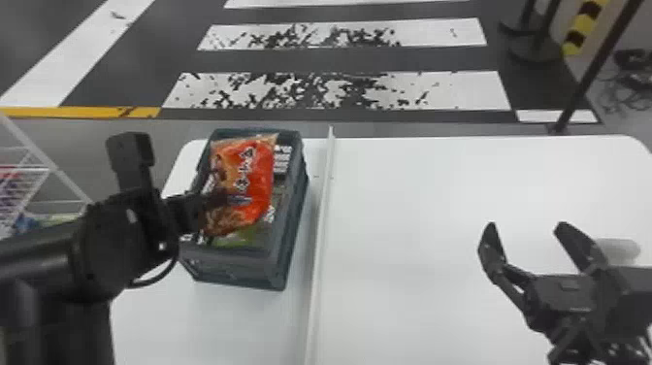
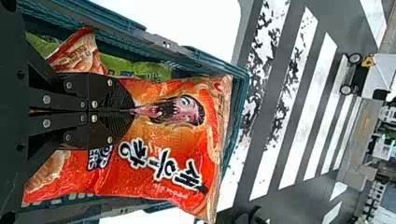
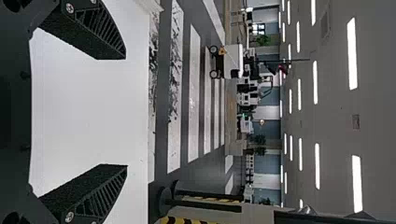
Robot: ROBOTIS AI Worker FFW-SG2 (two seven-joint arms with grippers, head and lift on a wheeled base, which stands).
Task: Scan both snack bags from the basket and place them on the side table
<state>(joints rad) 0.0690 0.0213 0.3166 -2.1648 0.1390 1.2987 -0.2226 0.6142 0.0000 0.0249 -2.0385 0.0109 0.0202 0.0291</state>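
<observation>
Snack bag (image 1: 259, 179), orange-red, sits at the basket's (image 1: 279, 272) opening, pinched in the closed fingers of the left gripper (image 1: 216, 196), which cover part of its print; fingertips hard to make out in head view. Right gripper (image 1: 526, 230) well apart, over the white table (image 1: 412, 291), fingers spread wide. Bag's long axis runs near to far, roughly along the basket, crimped end by the far rim. Green packaging (image 2: 154, 71) inside, partly hidden. Striped floor (image 1: 461, 92) beyond.
</observation>
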